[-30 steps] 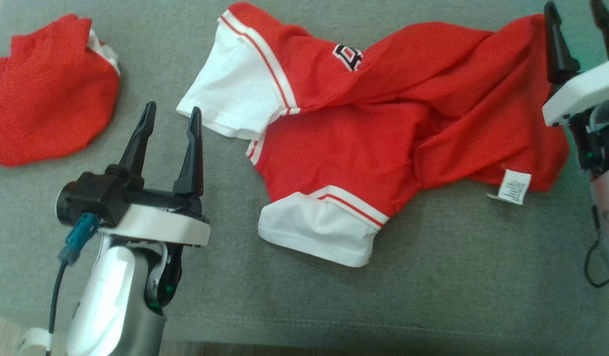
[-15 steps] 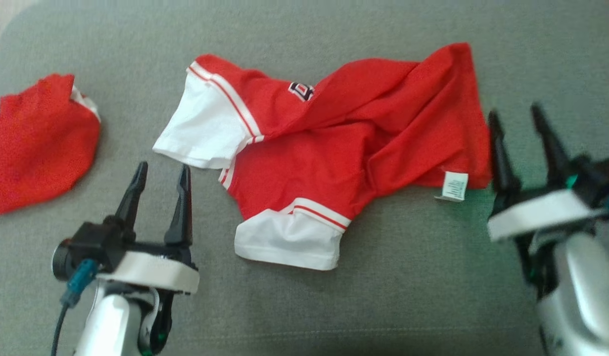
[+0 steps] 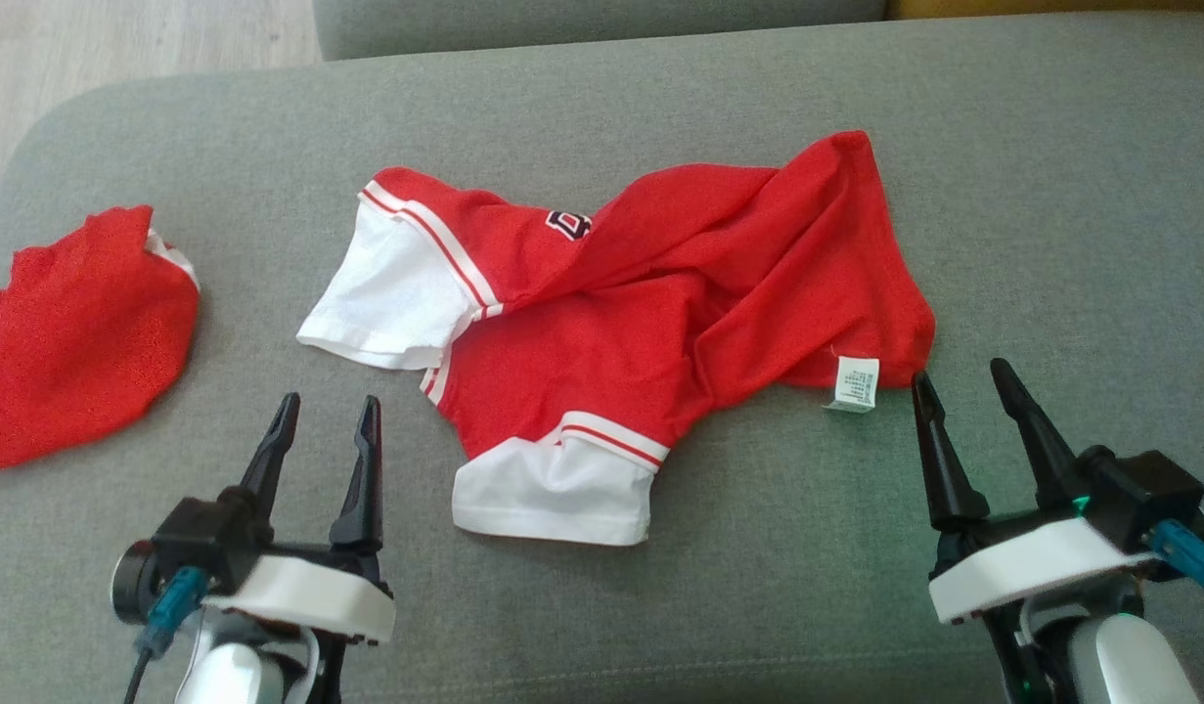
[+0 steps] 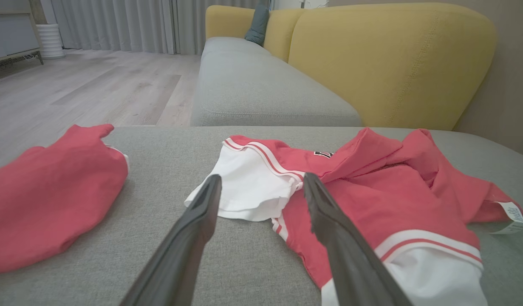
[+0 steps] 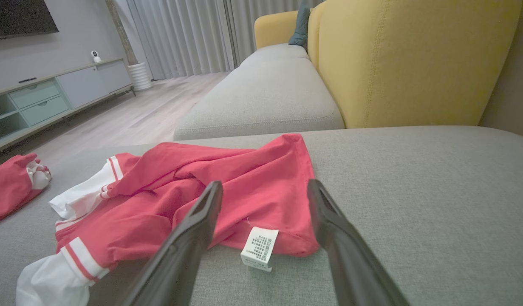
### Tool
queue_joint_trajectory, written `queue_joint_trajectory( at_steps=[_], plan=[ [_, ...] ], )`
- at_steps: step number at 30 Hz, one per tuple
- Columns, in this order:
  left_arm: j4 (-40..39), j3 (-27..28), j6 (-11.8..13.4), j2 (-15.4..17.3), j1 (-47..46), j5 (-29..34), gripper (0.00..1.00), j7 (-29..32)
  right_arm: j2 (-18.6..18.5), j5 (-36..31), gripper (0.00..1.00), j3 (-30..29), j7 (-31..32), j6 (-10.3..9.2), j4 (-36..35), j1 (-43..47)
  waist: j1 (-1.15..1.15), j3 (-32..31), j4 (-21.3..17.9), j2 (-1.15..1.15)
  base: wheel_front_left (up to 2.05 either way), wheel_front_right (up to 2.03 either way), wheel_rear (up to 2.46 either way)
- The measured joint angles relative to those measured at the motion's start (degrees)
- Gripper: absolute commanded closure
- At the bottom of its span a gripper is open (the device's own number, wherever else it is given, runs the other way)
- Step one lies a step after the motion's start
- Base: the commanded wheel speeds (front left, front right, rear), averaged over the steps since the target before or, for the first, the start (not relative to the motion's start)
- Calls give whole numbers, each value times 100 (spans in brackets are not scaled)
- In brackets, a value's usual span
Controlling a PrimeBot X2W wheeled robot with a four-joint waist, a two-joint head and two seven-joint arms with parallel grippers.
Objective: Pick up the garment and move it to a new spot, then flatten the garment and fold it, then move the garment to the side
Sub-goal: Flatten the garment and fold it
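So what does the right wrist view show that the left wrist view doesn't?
Right wrist view: a dark TV. Left wrist view: the black-and-white emblem on the shirt front. Both: the crumpled red-and-white garment, its care label, the second red garment and the yellow sofa back.

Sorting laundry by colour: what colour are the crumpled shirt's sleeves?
White sleeves with red-and-white striped trim on a red shirt; clearest in the head view.
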Motion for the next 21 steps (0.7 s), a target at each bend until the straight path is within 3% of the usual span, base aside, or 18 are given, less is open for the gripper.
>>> queue_joint_trajectory(
  at_steps=[16,21],
  plan=[
    [-66,-91,24,40,11,-51,0,70,44,-48,0,-38,146,0,-186,11,0,-5,4,0,0,0,0],
    [-53,-400,-231,56,10,-176,0,438,73,-49,0,-34,147,0,-191,10,0,23,-4,0,0,0,0]
  ],
)
